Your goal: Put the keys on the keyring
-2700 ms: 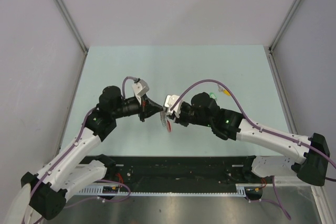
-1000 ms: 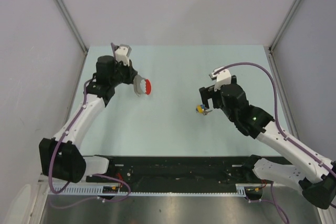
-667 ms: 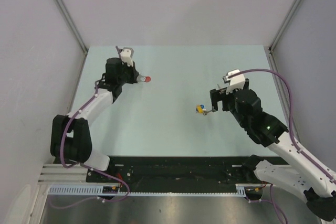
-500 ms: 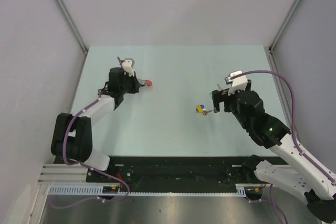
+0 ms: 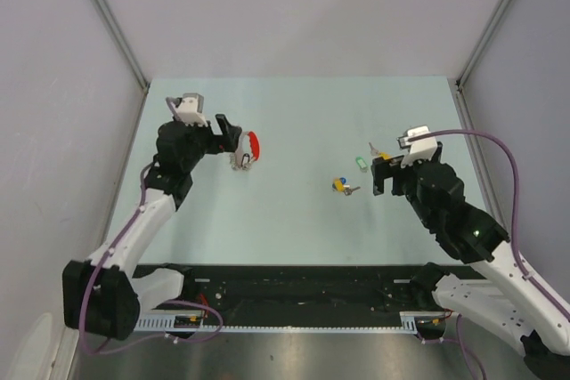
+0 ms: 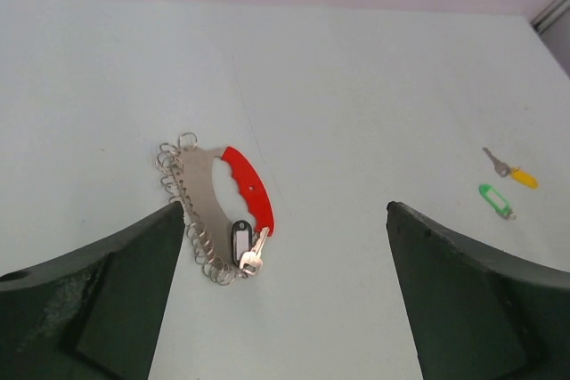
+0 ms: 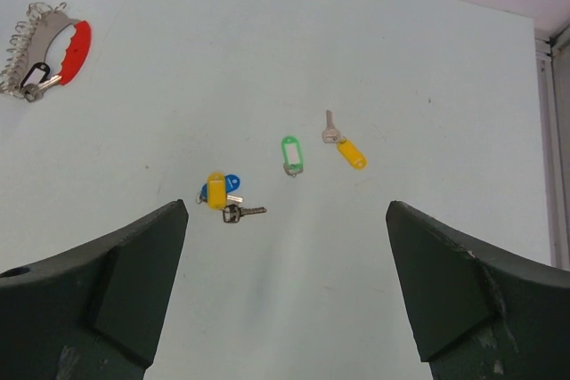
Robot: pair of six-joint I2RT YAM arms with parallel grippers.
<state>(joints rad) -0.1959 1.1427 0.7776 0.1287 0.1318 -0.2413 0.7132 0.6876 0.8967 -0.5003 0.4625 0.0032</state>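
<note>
The keyring (image 6: pixel 233 186), a grey metal crescent edged with small rings and backed by a red grip, lies flat on the table (image 5: pixel 294 113). A black-tagged key (image 6: pixel 240 241) hangs from one of its lower rings. My left gripper (image 6: pixel 283 211) hovers open well above the table on the near side of the keyring (image 5: pixel 248 148), touching nothing. Loose keys lie at mid-right: a blue-and-yellow pair (image 7: pixel 216 190), a green one (image 7: pixel 290 152) and a yellow one (image 7: pixel 347 150). My right gripper (image 7: pixel 286 206) stands open and empty on their near side.
The pale green table is walled by grey panels at the back and both sides. A black rail (image 5: pixel 303 287) with the arm bases runs along the near edge. The green key (image 6: pixel 494 200) and the yellow key (image 6: pixel 517 173) also show far right in the left wrist view.
My left gripper opened and let go of the keyring, which now rests on the table, and the arm drew back. My right arm pulled back to the right, uncovering the green and yellow keys.
</note>
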